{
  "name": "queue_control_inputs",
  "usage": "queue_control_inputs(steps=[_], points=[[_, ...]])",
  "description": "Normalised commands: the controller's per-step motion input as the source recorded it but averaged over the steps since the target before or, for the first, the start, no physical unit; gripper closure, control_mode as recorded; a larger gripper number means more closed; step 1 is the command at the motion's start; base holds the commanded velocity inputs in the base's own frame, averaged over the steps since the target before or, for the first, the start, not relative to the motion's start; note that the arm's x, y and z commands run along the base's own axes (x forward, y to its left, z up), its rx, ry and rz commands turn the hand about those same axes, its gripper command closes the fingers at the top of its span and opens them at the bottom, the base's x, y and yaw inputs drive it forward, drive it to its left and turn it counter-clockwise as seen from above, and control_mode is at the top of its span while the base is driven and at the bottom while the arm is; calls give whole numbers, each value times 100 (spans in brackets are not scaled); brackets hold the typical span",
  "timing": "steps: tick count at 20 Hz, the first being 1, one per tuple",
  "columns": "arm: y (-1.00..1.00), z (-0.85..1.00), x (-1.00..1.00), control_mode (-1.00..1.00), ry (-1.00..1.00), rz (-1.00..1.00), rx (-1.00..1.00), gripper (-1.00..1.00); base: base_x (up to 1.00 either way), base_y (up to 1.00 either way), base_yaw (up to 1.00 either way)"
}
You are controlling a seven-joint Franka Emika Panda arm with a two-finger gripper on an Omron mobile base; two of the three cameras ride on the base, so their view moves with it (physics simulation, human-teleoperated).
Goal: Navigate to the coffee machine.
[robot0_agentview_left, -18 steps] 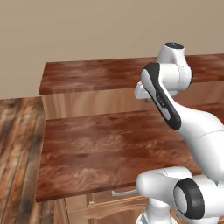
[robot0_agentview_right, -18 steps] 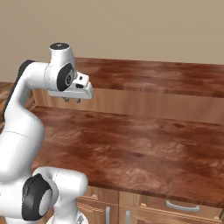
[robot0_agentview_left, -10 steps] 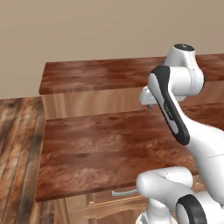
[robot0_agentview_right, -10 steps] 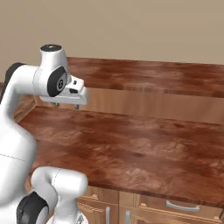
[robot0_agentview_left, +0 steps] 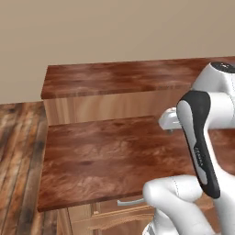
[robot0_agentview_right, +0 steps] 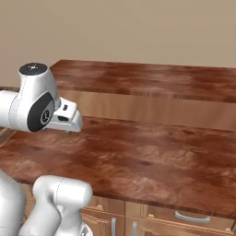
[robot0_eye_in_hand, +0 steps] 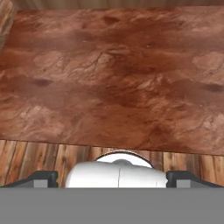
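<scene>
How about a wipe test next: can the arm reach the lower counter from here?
Probably yes: the gripper hangs well above the counter, with nothing between them.

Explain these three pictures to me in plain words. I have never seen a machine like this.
The white jointed thing is a robot arm on a base that drives. Two pictures come from cameras on that base, behind the arm to its left and right, looking forward over it. The third comes from a camera on the hand, looking down past two dark finger tips; they stand apart with nothing between them. Below lies a reddish-brown wooden counter with a higher counter behind it and cabinet drawers beneath. A plank floor runs alongside.
</scene>
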Motion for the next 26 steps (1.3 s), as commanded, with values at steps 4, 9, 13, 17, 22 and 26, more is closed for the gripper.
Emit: queue_control_inputs(steps=[4,9,13,17,22,26], points=[[0,0,-25,100,0,0,0,-100,-35,2,0],[0,0,0,100,0,0,0,-100,-100,88,-12],[0,0,0,100,0,0,0,-100,-79,99,-45],[0,0,0,100,0,0,0,-100,-18,48,-78],[0,0,0,100,0,0,0,-100,0,12,-97],[0,0,0,100,0,0,0,-100,0,0,-96]])
